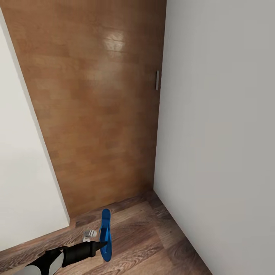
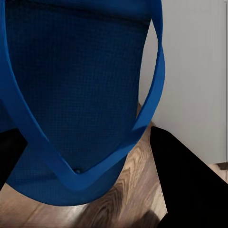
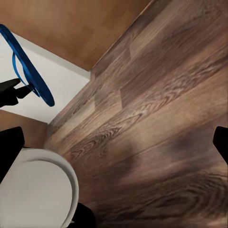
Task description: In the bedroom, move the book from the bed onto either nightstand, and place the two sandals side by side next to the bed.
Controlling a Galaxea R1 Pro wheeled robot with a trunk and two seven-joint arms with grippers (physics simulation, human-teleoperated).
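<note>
In the head view, low in the frame, the left gripper (image 1: 100, 244) grasps a blue sandal (image 1: 105, 235) on edge above the floor (image 1: 152, 244), the left wrist view shows its sole (image 2: 71, 90) close between dark fingers (image 2: 185, 185), and in the right wrist view the sandal (image 3: 26, 66) is at upper left, while the right fingers (image 3: 9, 147) are spread apart.

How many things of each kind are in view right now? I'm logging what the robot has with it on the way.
Blue sandal, held up off the floor in the left gripper: 1
Wooden door: 1
Door handle: 1
Total: 3
</note>
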